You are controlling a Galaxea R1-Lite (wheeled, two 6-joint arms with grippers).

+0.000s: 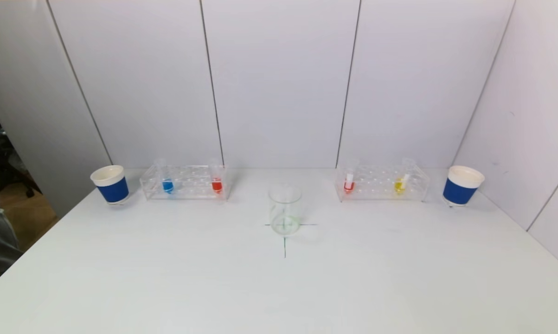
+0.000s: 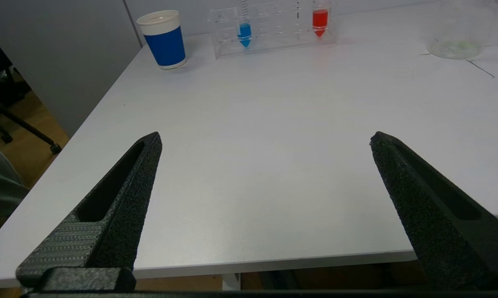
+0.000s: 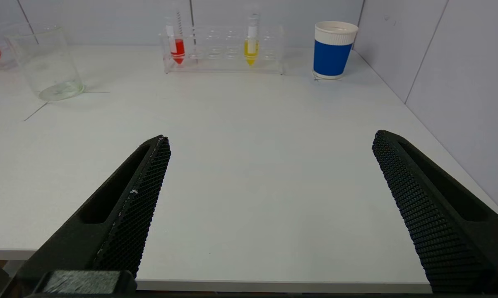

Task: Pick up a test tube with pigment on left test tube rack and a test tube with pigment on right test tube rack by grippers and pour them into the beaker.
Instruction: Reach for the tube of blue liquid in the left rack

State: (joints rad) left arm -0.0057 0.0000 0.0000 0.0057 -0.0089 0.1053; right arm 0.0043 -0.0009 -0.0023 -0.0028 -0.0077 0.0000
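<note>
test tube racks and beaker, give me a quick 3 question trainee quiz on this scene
1. True or false: the beaker stands between the left rack and the right rack.
2. Which pigment colours sit in the left rack? A) blue and red B) yellow and green C) red and yellow
3. Fill in: beside each rack's outer end stands a blue ____.

Key:
1. True.
2. A: blue tube, red tube.
3. Cup: left cup, right cup.
</note>
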